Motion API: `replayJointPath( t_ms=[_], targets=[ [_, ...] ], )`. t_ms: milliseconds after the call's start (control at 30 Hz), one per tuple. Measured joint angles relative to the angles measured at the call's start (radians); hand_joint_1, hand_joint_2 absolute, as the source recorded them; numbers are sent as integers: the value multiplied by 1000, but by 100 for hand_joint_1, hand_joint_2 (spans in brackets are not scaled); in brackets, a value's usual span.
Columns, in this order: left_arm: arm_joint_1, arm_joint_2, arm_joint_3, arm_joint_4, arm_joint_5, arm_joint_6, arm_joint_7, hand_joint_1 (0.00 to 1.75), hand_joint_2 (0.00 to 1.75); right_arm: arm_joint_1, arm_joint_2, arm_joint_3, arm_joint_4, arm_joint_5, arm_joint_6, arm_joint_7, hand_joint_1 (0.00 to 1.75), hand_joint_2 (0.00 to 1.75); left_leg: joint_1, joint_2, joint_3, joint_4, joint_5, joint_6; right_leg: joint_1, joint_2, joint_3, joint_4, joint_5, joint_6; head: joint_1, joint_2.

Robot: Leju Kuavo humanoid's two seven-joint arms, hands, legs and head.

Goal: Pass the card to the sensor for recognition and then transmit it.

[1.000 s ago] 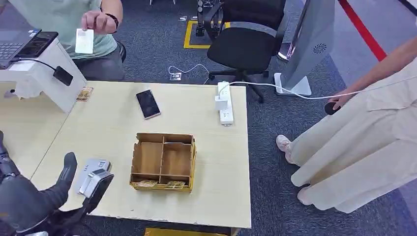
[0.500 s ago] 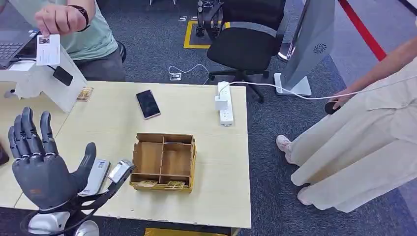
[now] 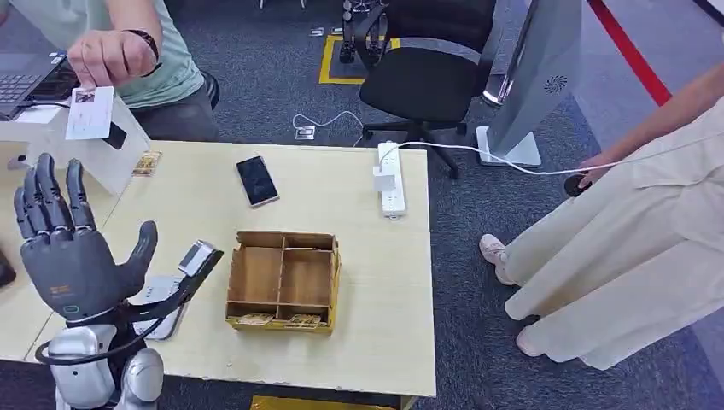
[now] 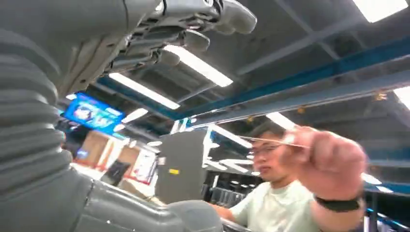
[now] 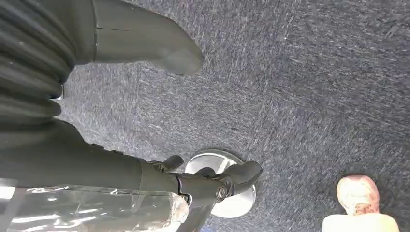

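A seated person's hand (image 3: 113, 55) holds a white card (image 3: 90, 112) by its top edge, beyond the table's far left corner. My left hand (image 3: 70, 256) is raised below the card with palm up and fingers (image 3: 47, 201) spread, holding nothing and apart from the card. In the left wrist view the card (image 4: 270, 140) appears edge-on in the person's hand, past my fingers (image 4: 193, 29). A grey sensor unit (image 3: 158, 299) lies on the table, partly behind my left wrist. My right hand (image 5: 96, 164) hangs over the carpet with nothing in it.
A divided cardboard box (image 3: 284, 280) stands mid-table, with a phone (image 3: 257, 180) and a power strip (image 3: 390, 179) farther back. A laptop (image 3: 26, 81) sits on a white stand (image 3: 77, 145) at far left. A second person (image 3: 632, 239) stands right of the table, an office chair (image 3: 427, 77) behind it.
My left hand has risen from the table's near edge and spread its fingers. The person's hand has carried the card left and down toward it.
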Motion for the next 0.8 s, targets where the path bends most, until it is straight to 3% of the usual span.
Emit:
replayJointPath(
  t_ms=[133, 233, 367, 600, 800],
  targets=[
    [-9, 23, 0, 12, 0, 0, 3, 0, 175, -1, 0, -4, 4, 0, 0, 0, 0, 175, 0, 0, 0, 0, 0, 0, 0, 0, 0, 0, 0, 0, 0, 0],
    [-19, 69, 0, 22, 0, -31, 84, 0, 175, -3, 0, -5, 9, 10, 0, -2, 0, 175, 0, 0, 0, 0, 0, 0, 0, 0, 0, 0, 0, 0, 2, 0],
    [-77, 198, -65, 68, 0, -90, 388, 0, 175, -10, 0, -13, 18, 31, 0, -10, 0, 175, 0, 0, 0, 0, 1, 0, 0, 0, 0, 0, 0, 0, 1, 0],
    [-164, 420, -254, 175, 0, -164, 685, 0, 175, -18, 0, -26, 29, 56, 0, -16, 0, 175, 1, 0, 0, 0, 2, -1, 0, 0, 0, 1, 1, -1, 0, 0],
    [-222, 519, -344, 256, 0, -215, 719, 0, 175, -24, 0, -33, 38, 71, 3, -18, 0, 175, 0, 0, 0, 0, 2, -1, 0, 0, 0, 1, 1, -1, 0, 0]
  ],
)
